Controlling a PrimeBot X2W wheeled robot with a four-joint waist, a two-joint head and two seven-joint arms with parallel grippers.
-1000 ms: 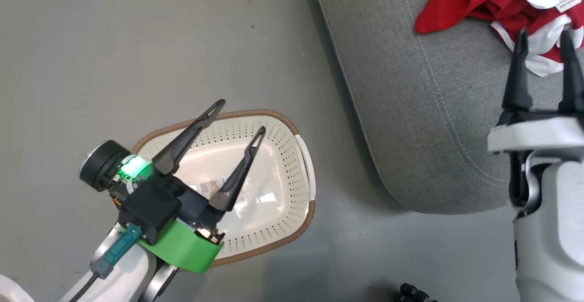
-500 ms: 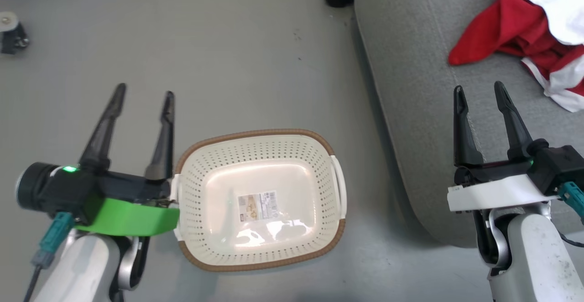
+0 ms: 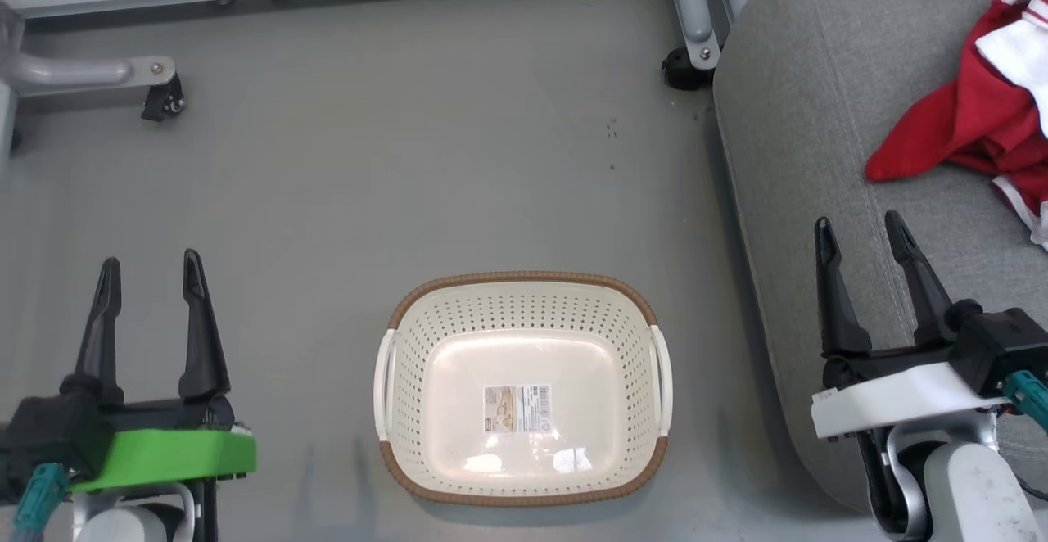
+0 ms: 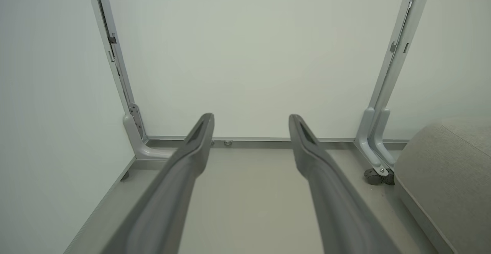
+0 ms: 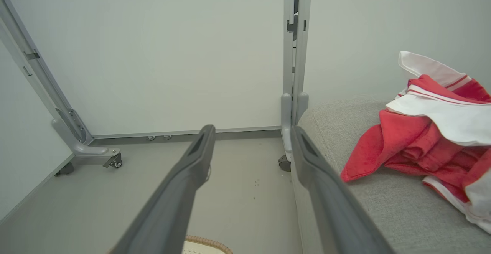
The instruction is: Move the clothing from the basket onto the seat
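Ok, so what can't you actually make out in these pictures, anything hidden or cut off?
Clothing: the head view's right edge cuts it off, and folds overlap, so the garment count is unclear.
Label in the basket: print too small to read in the head view.
Basket, right wrist view: the bottom edge cuts off all but a sliver of rim.
Seat: runs past the right edge in every view.

Open floor lies on every side of the basket, wide enough for a claw. The seat blocks the right, with clothing heaped on it. Wheeled frame legs stand along the back.
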